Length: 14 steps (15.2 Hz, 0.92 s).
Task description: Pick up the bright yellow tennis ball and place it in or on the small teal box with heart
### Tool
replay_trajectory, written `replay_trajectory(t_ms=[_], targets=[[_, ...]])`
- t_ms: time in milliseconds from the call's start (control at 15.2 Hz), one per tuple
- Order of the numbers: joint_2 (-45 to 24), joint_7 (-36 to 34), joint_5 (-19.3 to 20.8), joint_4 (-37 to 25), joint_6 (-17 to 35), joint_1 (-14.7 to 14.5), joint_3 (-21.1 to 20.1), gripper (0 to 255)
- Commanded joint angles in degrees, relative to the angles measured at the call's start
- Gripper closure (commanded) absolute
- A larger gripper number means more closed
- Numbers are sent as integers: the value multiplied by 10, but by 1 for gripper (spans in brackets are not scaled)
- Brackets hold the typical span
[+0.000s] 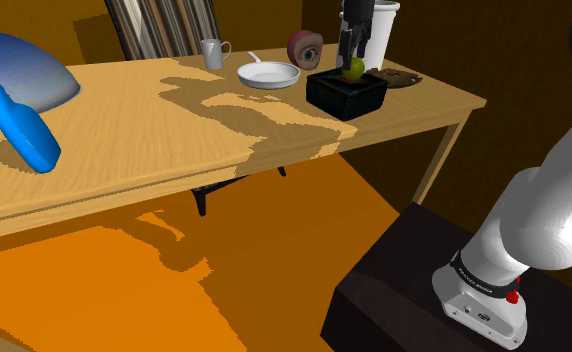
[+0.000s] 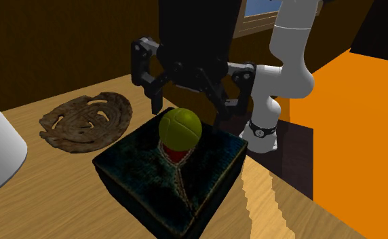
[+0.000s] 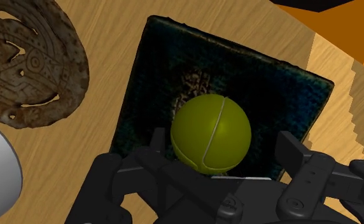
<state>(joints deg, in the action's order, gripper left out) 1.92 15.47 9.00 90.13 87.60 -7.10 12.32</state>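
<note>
White arm (image 2: 291,58) stretched forward, wrist turned down, black gripper (image 2: 189,107) (fingers spread apart)

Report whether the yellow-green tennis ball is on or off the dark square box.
On: the yellow-green ball sits atop the dark box; the black gripper is open, not clasping it.

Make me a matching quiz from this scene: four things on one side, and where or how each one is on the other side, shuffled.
1. ball
2. carved brown disc
3. spray bottle
4. gripper

A. open, just above the ball
B. blue, at the shoulder view's left
C. on top of the dark box
D. flat on the table beside the dark box

Pairs: 1-C, 2-D, 3-B, 4-A.
</note>
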Motion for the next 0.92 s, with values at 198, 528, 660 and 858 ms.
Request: replay_trajectory(t_ms=[198,528,660,858], targets=[[-17,4,-3,-59,-43,-1,-1,0],[-35,8,-6,-117,-83,-2,-2,0],[-35,8,-6,-117,-83,-2,-2,0],[-35,8,-6,-117,-83,-2,-2,0]])
